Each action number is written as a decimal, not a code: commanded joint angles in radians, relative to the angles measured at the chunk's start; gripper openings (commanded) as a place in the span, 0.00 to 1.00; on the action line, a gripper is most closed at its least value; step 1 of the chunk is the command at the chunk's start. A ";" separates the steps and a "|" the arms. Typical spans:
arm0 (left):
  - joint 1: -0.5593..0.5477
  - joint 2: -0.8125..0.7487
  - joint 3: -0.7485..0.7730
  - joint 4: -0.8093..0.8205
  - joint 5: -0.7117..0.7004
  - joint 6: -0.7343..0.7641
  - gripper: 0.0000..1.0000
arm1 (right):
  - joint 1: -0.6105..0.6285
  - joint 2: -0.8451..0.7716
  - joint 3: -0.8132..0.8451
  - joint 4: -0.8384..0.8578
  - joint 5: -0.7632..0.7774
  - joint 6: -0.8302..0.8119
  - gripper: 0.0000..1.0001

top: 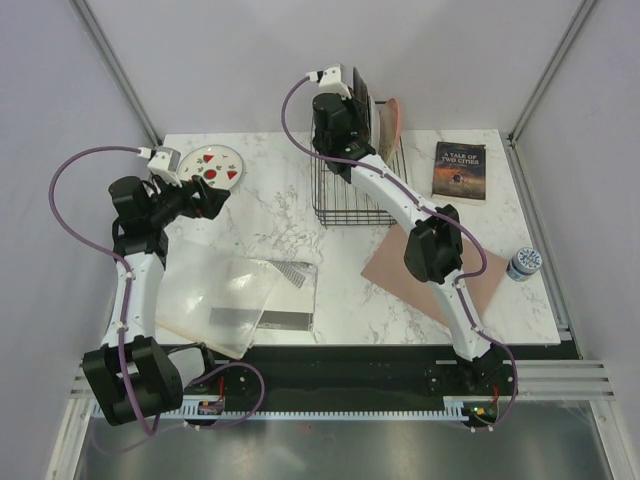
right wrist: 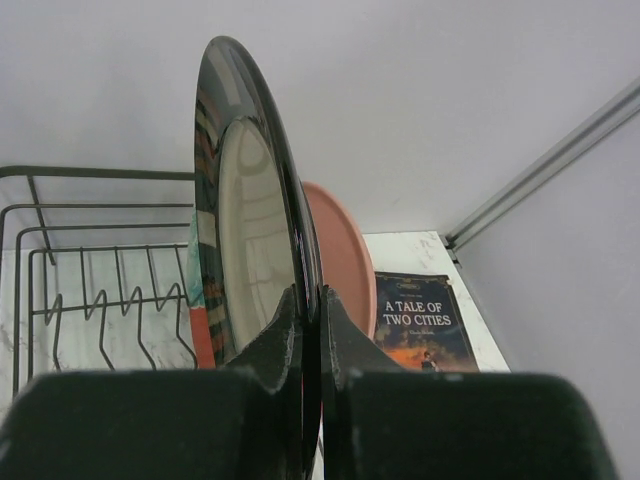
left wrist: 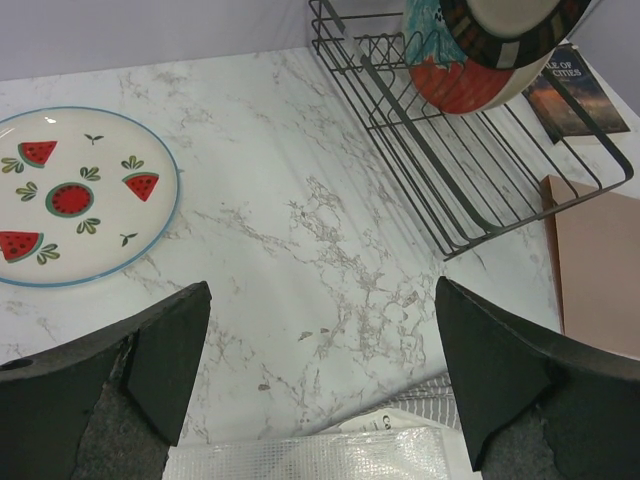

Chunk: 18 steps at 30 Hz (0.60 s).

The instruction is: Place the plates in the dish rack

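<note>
My right gripper is shut on the rim of the dark-rimmed, cream-centred plate and holds it upright on edge over the back of the black wire dish rack. A pink plate stands just behind it. A strip of the red and teal plate shows on its other side. In the top view the right gripper is at the rack's far end. The white plate with red fruit marks lies flat on the table. My left gripper is open and empty, just short of it.
A dark paperback book lies right of the rack. A pinkish-brown mat lies under the right arm. A small blue and white jar stands at the right edge. A clear plastic bag and striped cloth lie front left.
</note>
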 commanded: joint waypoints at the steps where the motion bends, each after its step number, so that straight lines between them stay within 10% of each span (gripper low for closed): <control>1: -0.002 -0.015 -0.009 0.021 -0.003 0.032 1.00 | 0.005 -0.029 0.046 0.140 0.048 -0.036 0.00; 18: -0.002 0.022 -0.007 -0.040 -0.051 0.035 1.00 | -0.038 0.092 0.071 0.043 -0.031 0.041 0.00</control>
